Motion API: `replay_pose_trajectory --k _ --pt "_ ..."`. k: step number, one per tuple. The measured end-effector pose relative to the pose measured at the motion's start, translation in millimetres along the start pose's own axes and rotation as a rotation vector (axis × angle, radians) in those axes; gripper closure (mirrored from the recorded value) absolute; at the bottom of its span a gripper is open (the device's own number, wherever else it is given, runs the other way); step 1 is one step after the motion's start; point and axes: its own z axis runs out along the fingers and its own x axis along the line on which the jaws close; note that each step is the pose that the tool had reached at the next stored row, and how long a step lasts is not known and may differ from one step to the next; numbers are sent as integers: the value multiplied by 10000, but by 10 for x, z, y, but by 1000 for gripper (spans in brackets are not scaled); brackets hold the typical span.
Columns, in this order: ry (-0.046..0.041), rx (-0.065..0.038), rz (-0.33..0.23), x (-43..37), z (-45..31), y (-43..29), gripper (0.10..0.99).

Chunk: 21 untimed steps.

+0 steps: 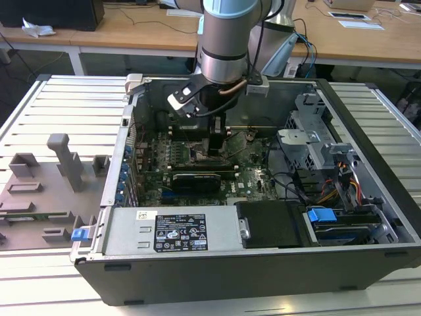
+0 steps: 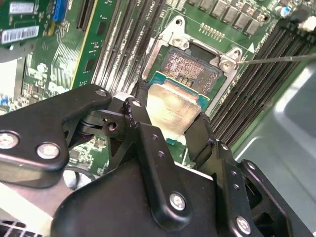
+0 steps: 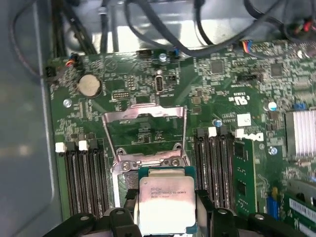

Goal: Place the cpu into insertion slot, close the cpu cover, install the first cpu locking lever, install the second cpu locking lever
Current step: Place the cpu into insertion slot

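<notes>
The gripper (image 2: 169, 126), closed on the cpu (image 2: 170, 103) by two opposite edges, holds it just above the insertion slot (image 2: 190, 66), cpu cover (image 3: 143, 112) flipped back, and it looks to need levelling and squaring over that slot.

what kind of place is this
Probably a robotics lab or test workshop: an open computer case sits on a slatted metal bench, a robot arm holds a chip inside it, and wooden desks stand behind.

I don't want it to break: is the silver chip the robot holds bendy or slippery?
Probably stiff: the cpu looks flat and unbent in the gripper, pinched by its edges. Its smooth metal top is likely slippery. It seems light, being thin.
</notes>
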Motion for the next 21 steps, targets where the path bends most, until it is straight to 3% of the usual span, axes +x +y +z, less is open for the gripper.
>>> replay_pose_trajectory --k 3,13,17,21 --pt "-6 -11 -752 0 0 0 541" --pt "14 -10 -768 6 0 0 541" --pt "16 -11 -767 10 5 -51 541" --pt "18 -11 -767 44 75 -72 541"
